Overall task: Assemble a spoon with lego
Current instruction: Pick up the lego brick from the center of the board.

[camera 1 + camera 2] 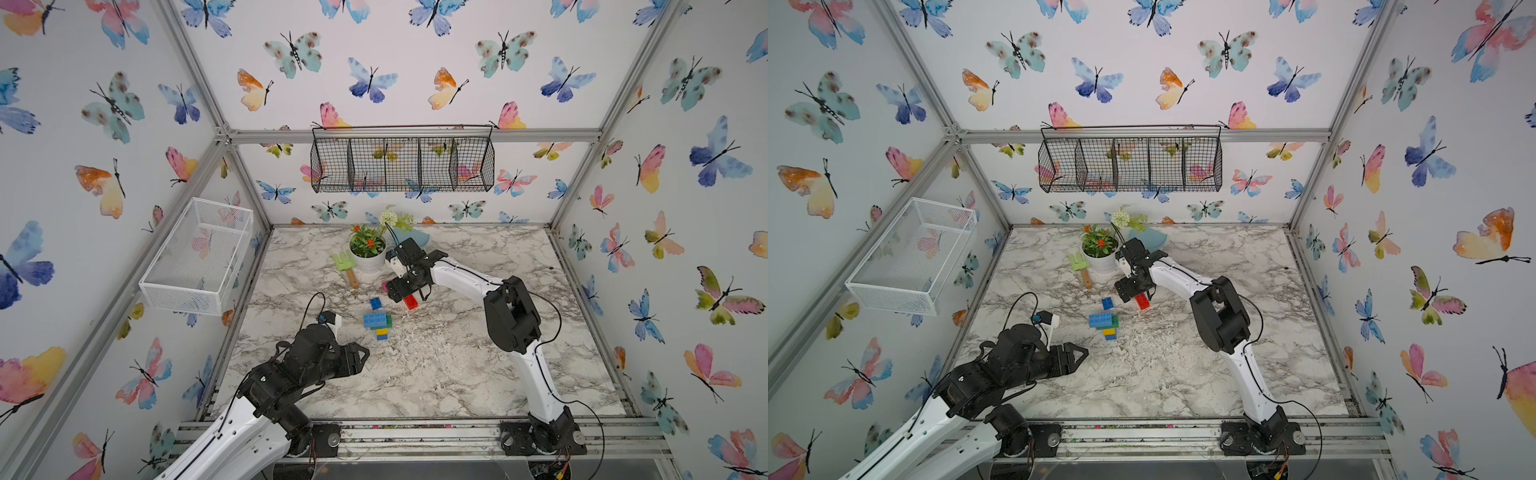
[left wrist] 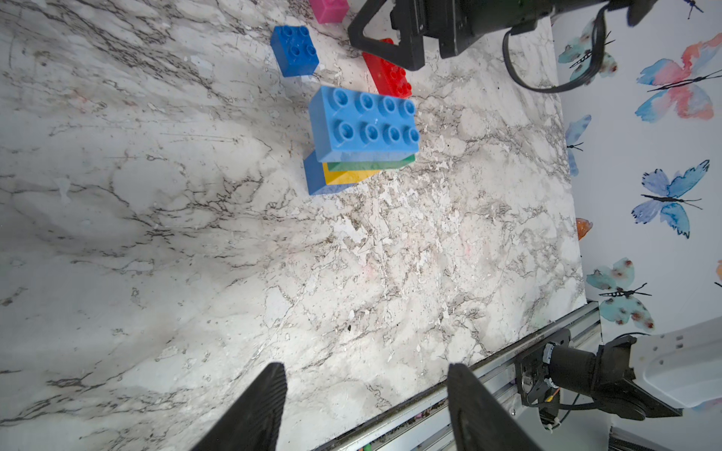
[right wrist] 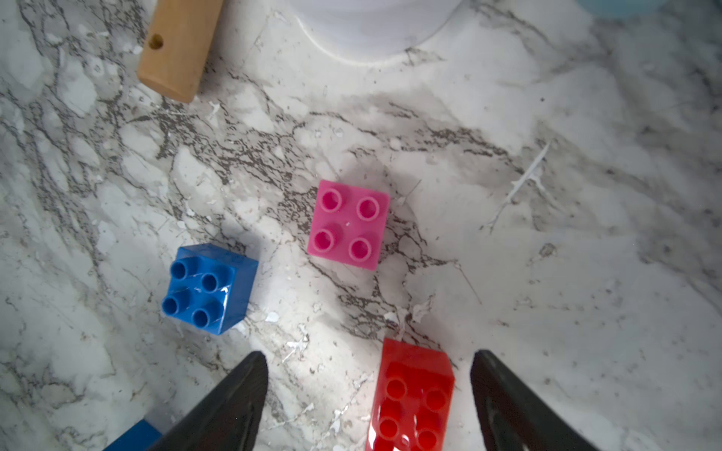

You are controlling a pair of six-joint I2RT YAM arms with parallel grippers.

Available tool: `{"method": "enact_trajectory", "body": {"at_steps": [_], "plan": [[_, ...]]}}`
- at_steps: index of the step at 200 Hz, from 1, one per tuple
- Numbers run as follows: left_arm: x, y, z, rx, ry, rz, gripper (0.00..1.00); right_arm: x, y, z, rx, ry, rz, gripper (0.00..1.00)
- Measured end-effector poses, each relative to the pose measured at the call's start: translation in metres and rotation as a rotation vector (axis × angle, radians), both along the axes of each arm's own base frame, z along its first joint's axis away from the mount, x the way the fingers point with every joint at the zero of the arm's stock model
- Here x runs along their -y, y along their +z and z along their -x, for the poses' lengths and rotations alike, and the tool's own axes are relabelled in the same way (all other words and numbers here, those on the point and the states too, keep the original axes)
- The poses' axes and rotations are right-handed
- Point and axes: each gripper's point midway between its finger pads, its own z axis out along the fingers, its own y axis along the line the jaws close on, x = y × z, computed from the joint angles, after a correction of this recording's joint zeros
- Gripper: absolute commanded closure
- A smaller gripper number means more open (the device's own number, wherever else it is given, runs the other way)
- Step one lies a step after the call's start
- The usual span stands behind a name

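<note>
R pincer (image 3: pixel 369 357) is spread; red brick (image 3: pixel 414 394) lies btw its fingers on the bench (image 3: pixel 547 234), w/ a gap each side. Pink brick (image 3: pixel 349 224) and blue brick (image 3: pixel 209 289) lie near, apart. L pincer (image 2: pixel 366 367) is spread too, empty. Part-built spoon (image 2: pixel 363 121) stands btw both pincers: light-blue on green, yellow, blue.

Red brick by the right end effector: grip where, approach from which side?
Grip the red brick across its two long side walls, coming straight down from above. It lies flat, studs up, bare table along both long sides. The right end effector, jaws open, straddles its narrow width; the pink brick sits clear beyond its end.
</note>
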Motion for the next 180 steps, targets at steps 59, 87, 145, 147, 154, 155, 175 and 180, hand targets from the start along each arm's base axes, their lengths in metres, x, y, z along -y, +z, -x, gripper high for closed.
{"method": "enact_trajectory", "body": {"at_steps": [59, 87, 145, 147, 154, 155, 175, 180], "plan": [[0.001, 0.0, 0.001, 0.004, -0.007, 0.012, 0.35, -0.012, -0.003, -0.013, 0.02, -0.021, -0.036, 0.23], [0.003, -0.002, 0.003, 0.001, -0.016, 0.017, 0.36, -0.016, -0.013, -0.015, 0.011, -0.025, -0.043, 0.24], [0.001, -0.006, 0.005, -0.001, -0.018, 0.019, 0.37, -0.018, -0.018, -0.019, 0.015, -0.039, -0.05, 0.31], [0.001, -0.006, 0.005, -0.001, -0.018, 0.019, 0.37, -0.018, -0.017, -0.02, 0.018, -0.041, -0.05, 0.31], [0.001, -0.007, 0.006, -0.002, -0.018, 0.018, 0.37, -0.018, -0.017, -0.022, 0.025, -0.045, -0.048, 0.32], [0.001, -0.008, 0.006, -0.002, -0.018, 0.018, 0.37, -0.018, -0.017, -0.022, 0.025, -0.046, -0.048, 0.32], [0.0, -0.01, 0.006, -0.006, -0.018, 0.016, 0.37, -0.019, -0.016, -0.028, 0.046, -0.057, -0.045, 0.35], [0.0, -0.011, 0.007, -0.007, -0.018, 0.015, 0.37, -0.019, -0.016, -0.029, 0.051, -0.057, -0.045, 0.36]]}}
